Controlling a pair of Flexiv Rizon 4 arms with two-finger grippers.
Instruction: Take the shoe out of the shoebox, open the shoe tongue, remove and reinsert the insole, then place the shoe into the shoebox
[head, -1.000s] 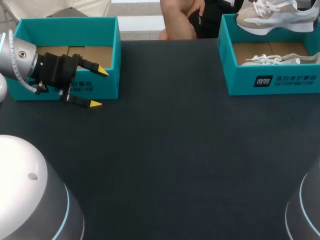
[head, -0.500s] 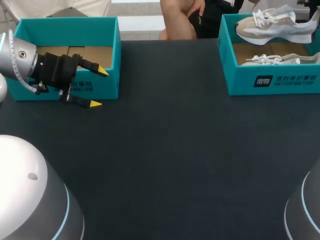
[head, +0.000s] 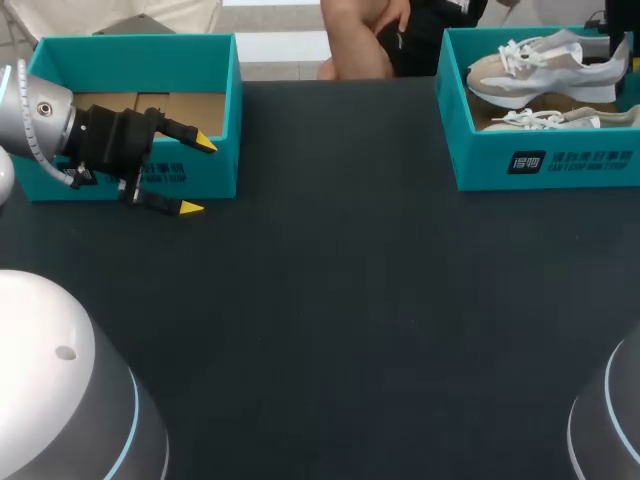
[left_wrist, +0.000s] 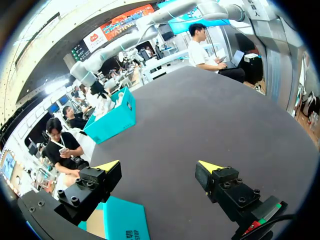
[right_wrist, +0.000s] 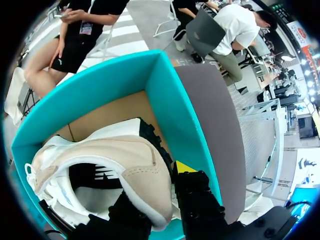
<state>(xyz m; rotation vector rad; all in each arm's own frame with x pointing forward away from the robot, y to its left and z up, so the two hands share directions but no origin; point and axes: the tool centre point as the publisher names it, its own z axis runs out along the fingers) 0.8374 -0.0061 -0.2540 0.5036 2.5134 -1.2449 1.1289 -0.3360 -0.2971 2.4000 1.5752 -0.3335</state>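
Note:
A beige and white shoe (head: 540, 68) hangs low in the teal shoebox (head: 545, 165) at the far right, just above a second shoe (head: 545, 120) lying on the box floor. In the right wrist view my right gripper (right_wrist: 160, 190) is shut on the heel wall of the shoe (right_wrist: 115, 160), one yellow tip outside it and the other finger hidden inside. My left gripper (head: 197, 175) hovers at the far left in front of another teal box, open, with nothing between its fingers. The left wrist view shows that gripper (left_wrist: 159, 167) open above the dark table, with the shoebox (left_wrist: 112, 117) far ahead.
An open teal box (head: 140, 60) with a bare cardboard floor stands at the far left, right behind my left gripper. The dark table (head: 350, 300) stretches between the two boxes. Rounded arm bases (head: 60, 400) (head: 610, 420) fill the near corners.
My right arm has brought the shoe down from above the shoebox's rim into the box. The left arm has not moved.

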